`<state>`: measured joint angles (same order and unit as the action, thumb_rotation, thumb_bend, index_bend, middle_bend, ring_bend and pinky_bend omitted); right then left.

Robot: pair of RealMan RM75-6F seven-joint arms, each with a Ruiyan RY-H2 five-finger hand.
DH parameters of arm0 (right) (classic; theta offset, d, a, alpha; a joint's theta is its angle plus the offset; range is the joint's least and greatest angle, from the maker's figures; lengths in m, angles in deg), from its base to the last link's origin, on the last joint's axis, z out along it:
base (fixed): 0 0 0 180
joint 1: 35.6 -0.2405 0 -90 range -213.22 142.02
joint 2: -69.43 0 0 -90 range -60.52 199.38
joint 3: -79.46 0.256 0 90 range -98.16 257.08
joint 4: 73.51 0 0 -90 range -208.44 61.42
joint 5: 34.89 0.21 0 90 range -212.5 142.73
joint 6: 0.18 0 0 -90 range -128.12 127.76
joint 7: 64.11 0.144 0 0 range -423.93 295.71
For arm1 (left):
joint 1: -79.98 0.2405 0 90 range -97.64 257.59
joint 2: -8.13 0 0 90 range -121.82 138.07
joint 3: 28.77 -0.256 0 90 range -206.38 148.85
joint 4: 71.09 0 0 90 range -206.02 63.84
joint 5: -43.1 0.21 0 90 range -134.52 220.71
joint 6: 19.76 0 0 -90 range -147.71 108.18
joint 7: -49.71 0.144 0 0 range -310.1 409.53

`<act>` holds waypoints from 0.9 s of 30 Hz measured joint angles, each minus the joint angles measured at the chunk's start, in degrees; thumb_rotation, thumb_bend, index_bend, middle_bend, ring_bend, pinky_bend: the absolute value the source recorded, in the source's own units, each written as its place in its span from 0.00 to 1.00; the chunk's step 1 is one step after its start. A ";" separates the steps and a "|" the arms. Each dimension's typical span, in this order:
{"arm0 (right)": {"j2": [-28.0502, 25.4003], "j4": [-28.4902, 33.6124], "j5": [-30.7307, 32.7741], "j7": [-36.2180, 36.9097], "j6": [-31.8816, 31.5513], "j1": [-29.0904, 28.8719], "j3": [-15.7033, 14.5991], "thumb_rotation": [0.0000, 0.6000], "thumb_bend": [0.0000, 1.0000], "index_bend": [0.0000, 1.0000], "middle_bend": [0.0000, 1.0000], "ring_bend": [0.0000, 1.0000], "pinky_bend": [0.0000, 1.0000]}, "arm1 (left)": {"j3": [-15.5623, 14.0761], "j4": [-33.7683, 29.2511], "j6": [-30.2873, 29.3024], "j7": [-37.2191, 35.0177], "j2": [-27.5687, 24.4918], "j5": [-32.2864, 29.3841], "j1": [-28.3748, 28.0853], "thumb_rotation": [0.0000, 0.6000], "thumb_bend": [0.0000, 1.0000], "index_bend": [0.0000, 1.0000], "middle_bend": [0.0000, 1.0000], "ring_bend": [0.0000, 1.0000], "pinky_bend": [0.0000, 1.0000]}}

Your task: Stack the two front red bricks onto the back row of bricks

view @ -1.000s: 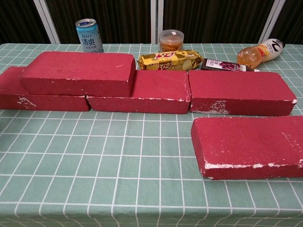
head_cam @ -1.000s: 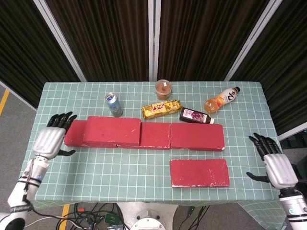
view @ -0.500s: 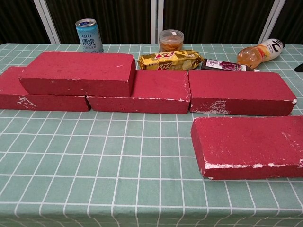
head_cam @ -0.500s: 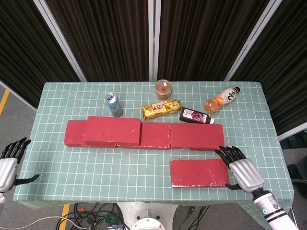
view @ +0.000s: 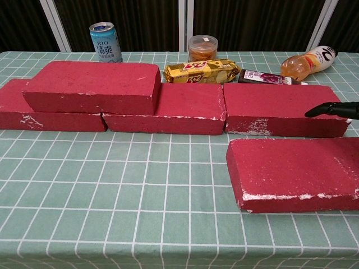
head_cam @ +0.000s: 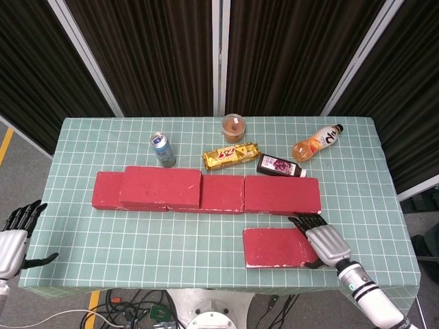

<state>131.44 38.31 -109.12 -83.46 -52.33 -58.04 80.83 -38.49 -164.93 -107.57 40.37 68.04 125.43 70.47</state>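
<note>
One red brick [head_cam: 161, 186] lies stacked on the left part of the back row [head_cam: 282, 195], also seen in the chest view as the stacked brick [view: 92, 84] and the back row [view: 283, 107]. One front red brick [head_cam: 274, 247] lies flat on the table, shown close up as the front brick [view: 291, 174]. My right hand [head_cam: 322, 242] hovers over that brick's right end with its fingers spread; only dark fingertips [view: 331, 109] show in the chest view. My left hand [head_cam: 14, 236] hangs off the table's left side, fingers apart and holding nothing.
Behind the bricks stand a blue can [head_cam: 162, 149], a small jar [head_cam: 233, 127], a yellow snack pack [head_cam: 230, 156], a dark bottle [head_cam: 280, 166] and an orange bottle [head_cam: 317, 142]. The green gridded table [head_cam: 171, 233] has bare cloth at front left.
My right hand has come in from the table's right edge to above the front brick's right end. My left hand left the back row's left end and moved out beside the table.
</note>
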 measured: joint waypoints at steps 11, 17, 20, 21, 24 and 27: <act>0.45 1.65 0.33 -1.62 -1.59 -0.83 -1.26 1.00 0.00 0.00 0.00 0.00 0.00 | 2.10 -0.71 0.42 -3.91 -1.42 1.78 1.86 1.00 0.00 0.00 0.00 0.00 0.00; -1.08 3.47 -1.35 -2.20 -3.92 -0.27 -2.16 1.00 0.00 0.00 0.00 0.00 0.00 | 3.03 -0.43 1.50 -4.61 -1.45 2.09 2.58 1.00 0.00 0.00 0.00 0.00 0.00; -0.99 3.40 -1.21 -2.16 -3.50 -0.42 -2.52 1.00 0.00 0.00 0.00 0.00 0.00 | 3.44 -0.34 2.10 -4.69 -1.37 2.16 2.78 1.00 0.00 0.00 0.00 0.00 0.00; -0.90 3.34 -1.08 -2.06 -3.17 -0.55 -2.60 1.00 0.00 0.00 0.00 0.00 0.00 | 3.57 -0.32 2.26 -4.67 -1.38 2.23 2.84 1.00 0.00 0.00 0.00 0.00 0.00; -0.41 2.88 -0.31 -1.69 -1.81 -1.26 -2.81 1.00 0.00 0.00 0.00 0.00 0.00 | 3.96 -0.30 2.61 -4.38 -1.37 2.36 3.09 1.00 0.00 0.00 0.00 0.00 0.00; 0.41 2.36 0.61 -1.80 -1.00 -2.03 -2.92 1.00 0.00 0.00 0.00 0.00 0.00 | 4.17 -0.31 3.09 -4.38 -1.39 2.37 3.32 1.00 0.00 0.00 0.00 0.00 0.00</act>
<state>131.85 40.67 -108.51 -85.26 -53.33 -60.07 77.92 -34.32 -165.23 -104.48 35.99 66.65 127.80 73.79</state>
